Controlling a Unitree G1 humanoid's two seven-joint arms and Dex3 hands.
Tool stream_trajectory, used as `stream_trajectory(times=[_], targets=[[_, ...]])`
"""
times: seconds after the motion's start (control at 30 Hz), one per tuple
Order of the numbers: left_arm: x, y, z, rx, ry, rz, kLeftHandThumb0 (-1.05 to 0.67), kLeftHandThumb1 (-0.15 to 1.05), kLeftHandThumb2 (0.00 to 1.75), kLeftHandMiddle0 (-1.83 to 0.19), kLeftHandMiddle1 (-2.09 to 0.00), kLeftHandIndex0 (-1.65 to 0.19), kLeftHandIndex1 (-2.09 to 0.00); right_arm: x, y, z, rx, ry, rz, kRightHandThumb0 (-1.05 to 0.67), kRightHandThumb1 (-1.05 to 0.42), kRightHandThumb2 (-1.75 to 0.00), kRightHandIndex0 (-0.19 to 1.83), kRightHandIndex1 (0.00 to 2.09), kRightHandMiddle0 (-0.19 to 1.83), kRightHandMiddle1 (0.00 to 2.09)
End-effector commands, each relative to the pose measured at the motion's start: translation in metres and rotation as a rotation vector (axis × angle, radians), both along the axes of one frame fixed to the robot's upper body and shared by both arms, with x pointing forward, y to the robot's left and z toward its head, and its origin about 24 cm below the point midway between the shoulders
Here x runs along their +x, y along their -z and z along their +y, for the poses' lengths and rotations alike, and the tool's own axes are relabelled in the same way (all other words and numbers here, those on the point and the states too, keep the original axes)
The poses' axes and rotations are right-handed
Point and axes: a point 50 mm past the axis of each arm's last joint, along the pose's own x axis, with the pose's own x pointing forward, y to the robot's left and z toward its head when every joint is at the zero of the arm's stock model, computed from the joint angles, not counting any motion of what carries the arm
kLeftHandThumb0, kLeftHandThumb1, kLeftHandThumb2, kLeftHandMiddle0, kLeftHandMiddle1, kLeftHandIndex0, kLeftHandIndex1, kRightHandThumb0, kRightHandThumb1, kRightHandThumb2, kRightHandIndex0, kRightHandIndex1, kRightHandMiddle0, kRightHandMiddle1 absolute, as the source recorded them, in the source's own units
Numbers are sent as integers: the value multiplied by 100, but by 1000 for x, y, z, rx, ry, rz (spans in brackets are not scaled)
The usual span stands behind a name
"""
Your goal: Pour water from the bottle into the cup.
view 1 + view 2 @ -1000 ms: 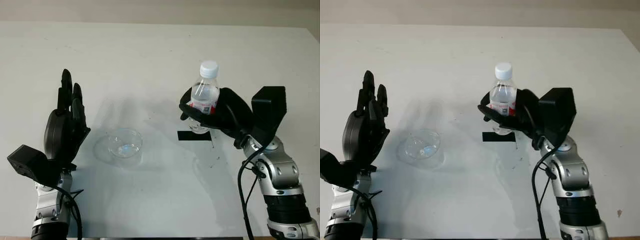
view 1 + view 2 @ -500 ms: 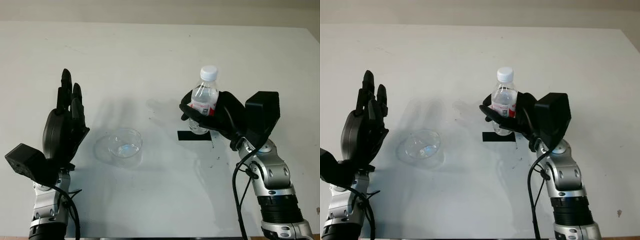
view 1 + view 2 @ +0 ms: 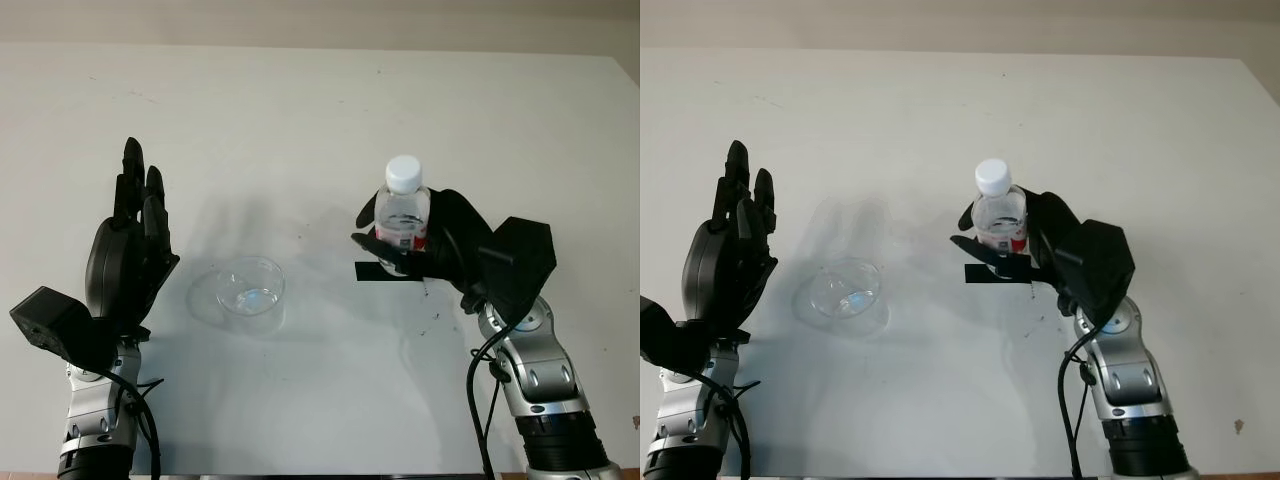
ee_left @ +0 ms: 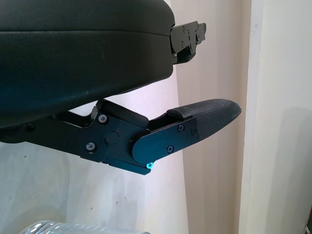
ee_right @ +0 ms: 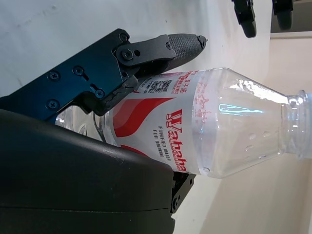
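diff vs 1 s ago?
The right hand, shut on the bottle, has lowered it onto the black tape mark and drawn it slightly toward the cup; cap on. Cup and open left hand unchanged.

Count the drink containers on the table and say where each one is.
2. A bottle is held upright in the right hand, over a strip of black tape. A clear cup stands beside the open left hand.
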Motion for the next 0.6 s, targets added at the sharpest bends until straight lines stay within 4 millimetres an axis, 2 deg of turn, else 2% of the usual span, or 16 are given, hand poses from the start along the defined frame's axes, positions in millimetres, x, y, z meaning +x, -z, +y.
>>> stream_trajectory(times=[0.0,0.43,0.57], targets=[[-2,-2,0,13,-1,-11,-73,105,76,19,0,19,0,-3,-6,3,4,-16,-32,-41,-105,-46,109,209,78,209],[-2,-2,2,12,-6,-10,-73,105,76,19,0,19,0,-1,1,4,50,-12,29,-43,-105,-50,106,209,78,209],[-2,-2,3,10,0,-10,-73,105,76,19,0,19,0,-2,3,5,124,-8,61,-49,-105,-49,96,209,66,209]])
